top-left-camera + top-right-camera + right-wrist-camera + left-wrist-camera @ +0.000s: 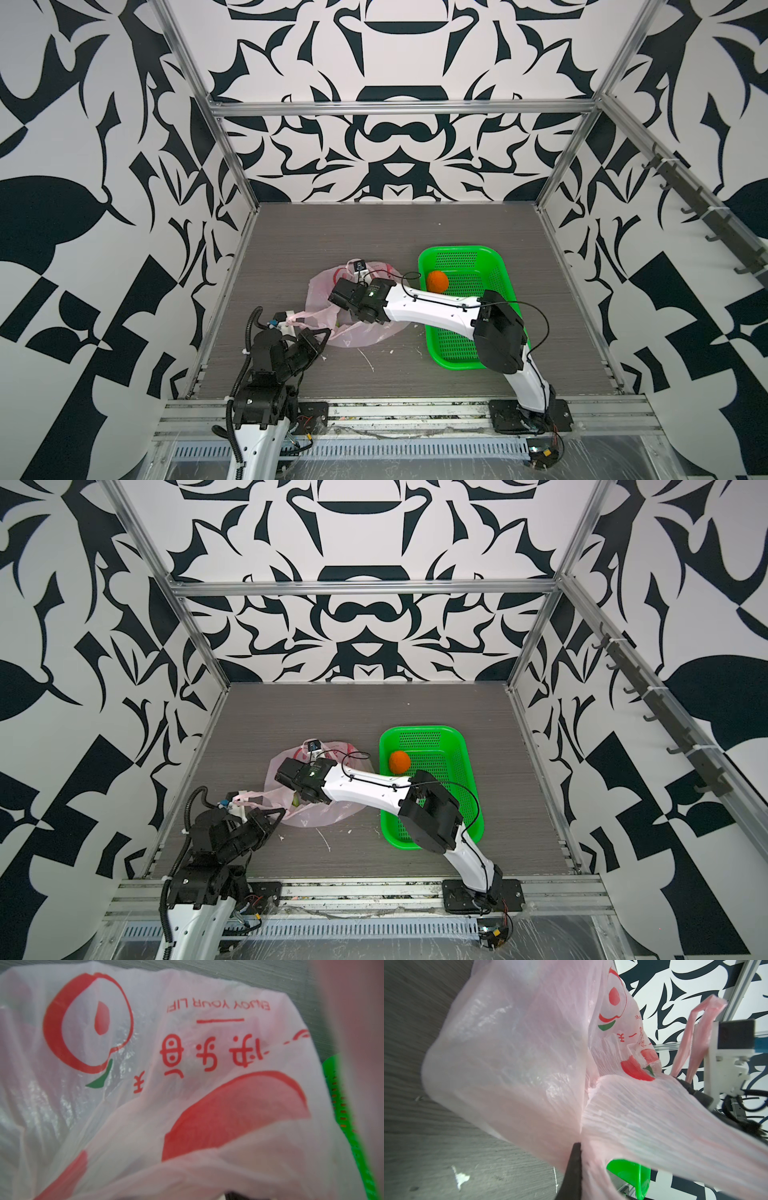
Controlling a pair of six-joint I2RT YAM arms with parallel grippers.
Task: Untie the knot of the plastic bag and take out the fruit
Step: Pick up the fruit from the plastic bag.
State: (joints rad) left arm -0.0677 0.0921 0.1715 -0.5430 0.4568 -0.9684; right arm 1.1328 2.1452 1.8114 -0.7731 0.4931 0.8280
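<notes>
one pink plastic bag lies on the grey table, left of centre, just beside one green basket to its right. one orange sits in the far left end of the basket; fruit inside the bag cannot be counted through the film. there are two arms. the left gripper has its fingers pressed together, pinching the bag's near left edge, and the film fans out taut from the grip. the right gripper is over the bag's mouth with its fingers hidden under the wrist, so i cannot tell how far apart they stand or what they touch. the bag's two loop handles are apart, one draped over the left wrist, one beside the right arm's camera. the bag is printed in red: an apple outline with a green leaf, chinese characters i cannot read surely, and "enjoy your lif", cut off at a fold.
</notes>
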